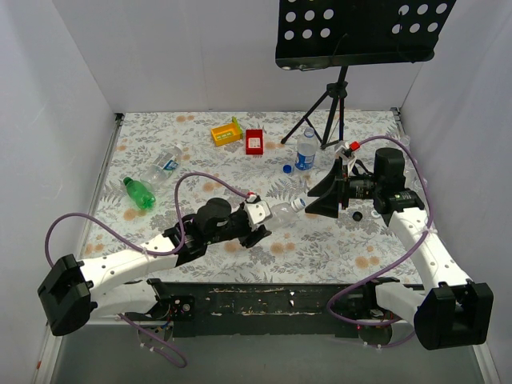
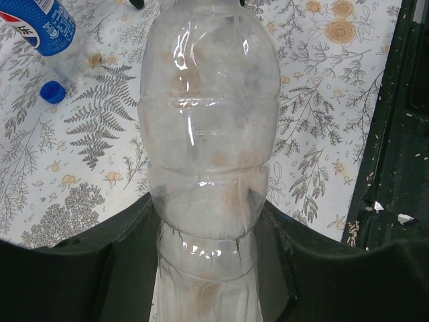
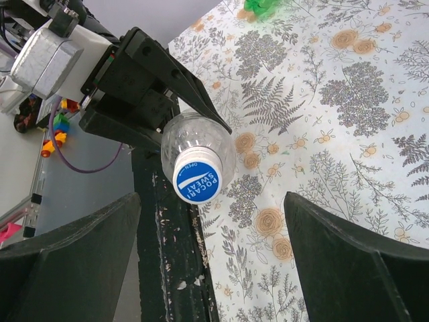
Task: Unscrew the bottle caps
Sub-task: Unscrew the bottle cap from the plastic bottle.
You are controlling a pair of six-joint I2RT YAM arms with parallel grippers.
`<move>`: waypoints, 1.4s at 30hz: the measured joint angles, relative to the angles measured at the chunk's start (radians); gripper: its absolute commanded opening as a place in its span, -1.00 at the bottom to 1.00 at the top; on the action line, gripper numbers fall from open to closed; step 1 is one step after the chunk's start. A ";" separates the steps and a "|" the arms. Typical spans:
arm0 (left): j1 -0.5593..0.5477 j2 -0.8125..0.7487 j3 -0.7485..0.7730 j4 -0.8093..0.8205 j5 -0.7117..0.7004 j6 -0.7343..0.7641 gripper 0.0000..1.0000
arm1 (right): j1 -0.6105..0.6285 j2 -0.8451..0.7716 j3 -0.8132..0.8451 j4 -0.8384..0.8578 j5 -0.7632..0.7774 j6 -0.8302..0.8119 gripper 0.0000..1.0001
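Above the table [image 1: 240,172], left gripper [image 1: 264,218] tight around clear bottle [image 2: 211,121], right gripper [image 3: 213,201] spread wide near blue cap [image 3: 197,178]

Horizontal clear bottle [image 1: 280,212] in left gripper [image 1: 266,218], cap [image 1: 298,206] toward right gripper [image 1: 314,202].

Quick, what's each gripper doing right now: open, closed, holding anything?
Left gripper: closed on the clear bottle.
Right gripper: open, jaws wide apart, with the blue cap in front of it, not gripped.
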 measured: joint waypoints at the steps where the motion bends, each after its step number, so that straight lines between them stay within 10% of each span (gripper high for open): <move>1: -0.003 0.003 0.000 0.003 -0.003 0.000 -0.70 | 0.000 0.000 0.000 -0.001 0.002 0.001 0.90; 42: -0.067 0.060 -0.001 0.025 -0.099 0.047 -0.70 | 0.014 0.087 0.022 -0.125 0.056 -0.003 0.92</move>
